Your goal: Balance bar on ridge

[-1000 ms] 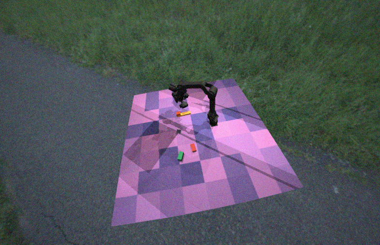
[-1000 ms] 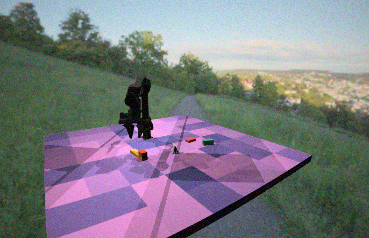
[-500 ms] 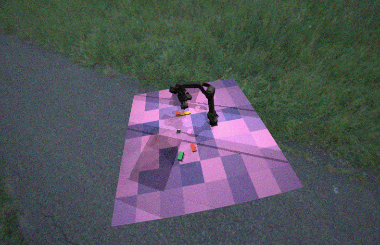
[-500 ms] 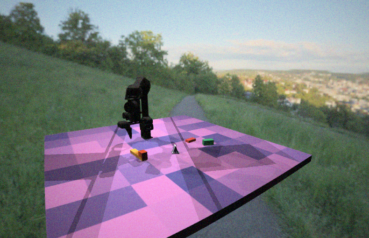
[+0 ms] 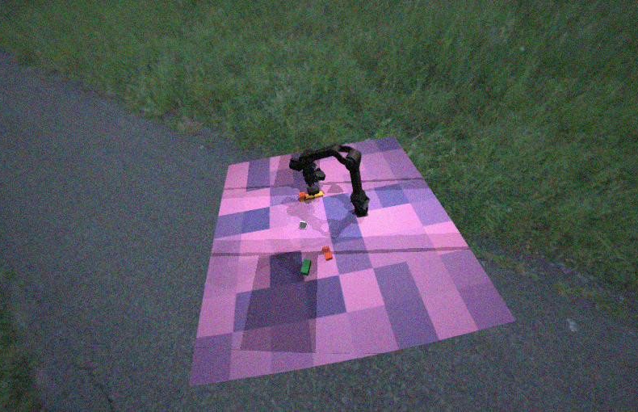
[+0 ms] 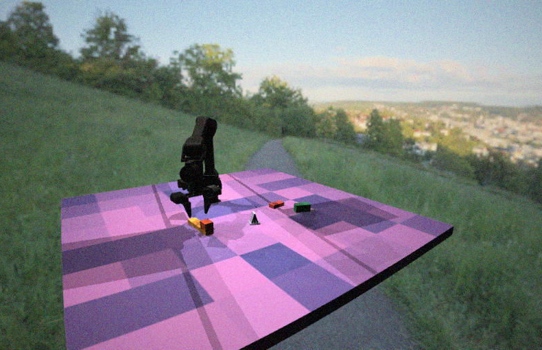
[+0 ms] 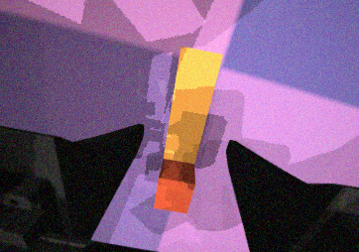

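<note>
So the whole setup sits on a flat square table top with a pink-and-purple patchwork pattern, thin dark edge on the near side, parked outdoors on a grassy hillside. A grey paved path runs under and past it, and the exterior view has trees and a hazy town in the distance under a pale sky. Lighting is dim, with soft blotchy shadows across the checker patches.

The long yellow bar with an orange end is lying flat on the table, near the arm's base side of the board. The black parallel-jaw gripper hangs right above it, pointing down, fingers spread fairly wide with one on each side of the bar and not touching it, so it's got hold of nothing. In the wrist view the bar runs straight up the middle between the two dark fingertips, orange end farthest from the camera.

The small grey wedge-shaped ridge stands by itself a bit further along the table, apart from the bar. Past that are a small red block and a small green block, near each other, not touching.
</note>
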`<action>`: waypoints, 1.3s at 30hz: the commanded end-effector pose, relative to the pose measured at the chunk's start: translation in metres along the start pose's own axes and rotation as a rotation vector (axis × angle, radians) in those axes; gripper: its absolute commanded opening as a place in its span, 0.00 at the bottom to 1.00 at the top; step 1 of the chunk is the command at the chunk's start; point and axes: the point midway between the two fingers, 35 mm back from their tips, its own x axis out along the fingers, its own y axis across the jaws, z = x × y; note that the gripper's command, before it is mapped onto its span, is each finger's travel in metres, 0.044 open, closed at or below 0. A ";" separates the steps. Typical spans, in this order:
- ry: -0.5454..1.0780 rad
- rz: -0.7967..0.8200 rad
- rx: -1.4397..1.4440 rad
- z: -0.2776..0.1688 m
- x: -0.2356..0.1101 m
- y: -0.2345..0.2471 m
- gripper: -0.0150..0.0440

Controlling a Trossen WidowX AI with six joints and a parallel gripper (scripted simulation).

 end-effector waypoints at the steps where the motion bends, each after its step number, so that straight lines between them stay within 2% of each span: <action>1: -0.003 0.001 0.006 0.002 0.016 -0.001 0.79; 22: -0.003 0.001 0.006 0.002 0.041 -0.001 0.79; 35: -0.003 0.001 0.006 0.002 0.042 -0.001 0.79; 39: -0.003 -0.002 0.000 0.002 0.041 -0.001 0.61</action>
